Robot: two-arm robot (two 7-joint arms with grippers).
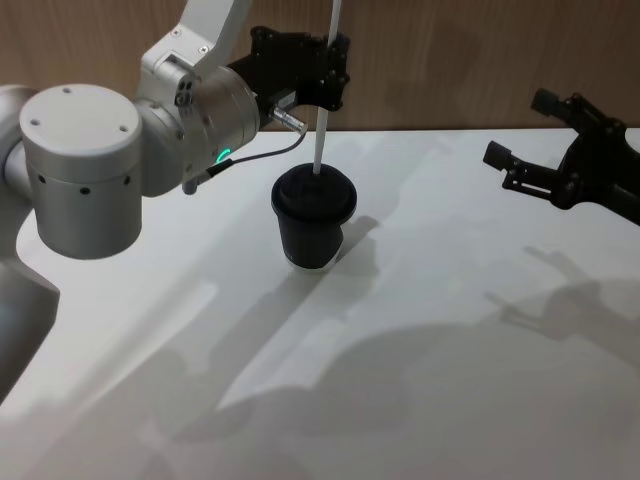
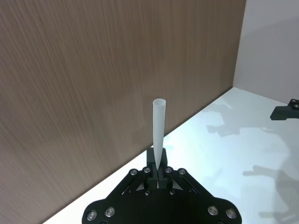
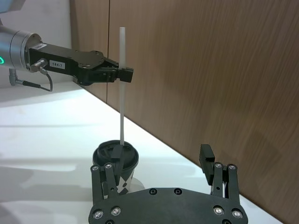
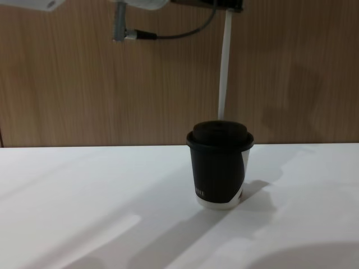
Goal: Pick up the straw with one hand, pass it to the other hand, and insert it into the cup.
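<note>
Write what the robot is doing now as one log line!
left gripper: holds straw upright | straw tip: at cup lid | right gripper: open, off to the side

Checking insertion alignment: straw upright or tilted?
Upright. The straw stands near-vertical, pinched by the left gripper, lower tip at the cup lid.

Head cam looks down from above at the white table (image 1: 450,330), wood wall (image 1: 450,60) behind. Chest cam sits low, level with the cup (image 4: 220,163) (pretty close). Each wrist cam peers out over its own gripper base; the right one shares the cup (image 3: 116,161) with both body cams.
</note>
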